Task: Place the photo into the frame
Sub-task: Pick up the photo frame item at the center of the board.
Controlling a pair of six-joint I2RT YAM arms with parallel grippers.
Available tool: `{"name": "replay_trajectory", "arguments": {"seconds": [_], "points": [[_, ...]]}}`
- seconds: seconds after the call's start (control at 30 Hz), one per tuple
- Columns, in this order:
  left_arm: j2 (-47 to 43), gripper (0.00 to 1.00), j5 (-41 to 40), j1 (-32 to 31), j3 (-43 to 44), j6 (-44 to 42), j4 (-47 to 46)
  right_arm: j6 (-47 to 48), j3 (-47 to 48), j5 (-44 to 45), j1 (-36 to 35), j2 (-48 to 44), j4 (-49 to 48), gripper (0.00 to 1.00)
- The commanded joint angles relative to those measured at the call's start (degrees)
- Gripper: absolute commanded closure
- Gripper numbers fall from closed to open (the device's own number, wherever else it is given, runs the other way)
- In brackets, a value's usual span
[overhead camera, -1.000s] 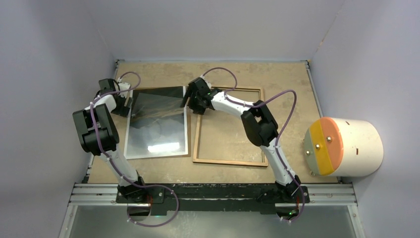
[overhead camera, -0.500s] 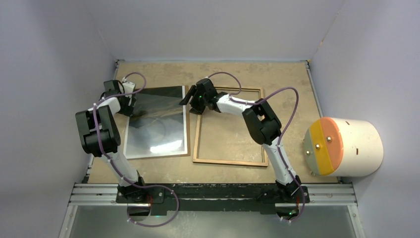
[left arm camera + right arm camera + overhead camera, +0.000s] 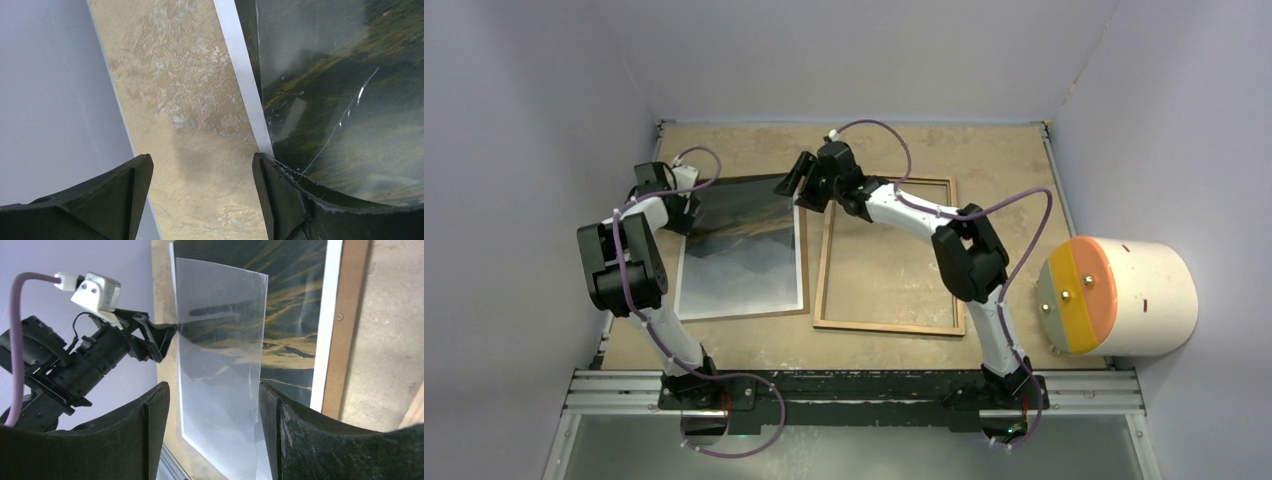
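The photo (image 3: 744, 265), a misty mountain print with a white border, lies face up on the brown backing board (image 3: 806, 270) at left centre. A clear glossy sheet (image 3: 220, 365) stands lifted and curved above it. The sheet's left edge touches one finger of my left gripper (image 3: 686, 208), which is open at the photo's left border (image 3: 246, 82). My right gripper (image 3: 792, 186) is open and empty above the photo's far right corner, with the clear sheet seen between its fingers. The frame (image 3: 884, 326) lies wood side up to the right of the photo.
A white cylinder (image 3: 1124, 295) with an orange and yellow end lies at the table's right edge. Grey walls close the table on the left, far and right sides. A metal rail runs along the near edge.
My right gripper has moved left and away from the frame's far left corner to above the photo's far right corner. The glare on the clear sheet has gone. The left gripper shifted slightly.
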State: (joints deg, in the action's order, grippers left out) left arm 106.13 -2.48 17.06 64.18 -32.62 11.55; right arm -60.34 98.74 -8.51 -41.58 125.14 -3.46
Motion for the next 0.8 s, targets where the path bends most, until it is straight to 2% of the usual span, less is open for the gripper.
{"name": "replay_trajectory", "arguments": {"seconds": [0.0,0.27,0.43,0.53,0.63,0.67,0.77], "points": [[4.77,0.22,3.85,-1.76,-4.68,0.2,10.36,2.5,1.27,-1.26,-0.78,-1.95,-2.72,0.33],[4.53,0.22,4.23,-1.77,-4.04,-0.05,11.26,0.48,1.04,-8.88,-0.78,1.11,-11.61,0.35],[4.28,0.22,4.43,-1.36,-3.14,-0.37,12.04,-0.26,0.87,-10.61,-0.78,2.98,-13.8,0.6],[4.35,0.22,4.79,-0.82,-1.99,-0.61,13.27,0.02,1.7,-12.52,-0.71,3.97,-13.3,0.67],[4.05,0.22,4.55,-0.22,-0.1,-1.16,14.63,1.14,2.91,-13.06,-0.04,4.27,-11.68,0.95],[3.82,0.22,4.53,0.09,0.96,-1.58,15.59,1.35,3.07,-13.67,0.72,4.0,-11.14,1.0],[3.0,0.21,3.77,1.26,4.47,-3.11,18.18,1.18,1.28,-16.51,4.11,1.06,-10.31,1.0]]}}
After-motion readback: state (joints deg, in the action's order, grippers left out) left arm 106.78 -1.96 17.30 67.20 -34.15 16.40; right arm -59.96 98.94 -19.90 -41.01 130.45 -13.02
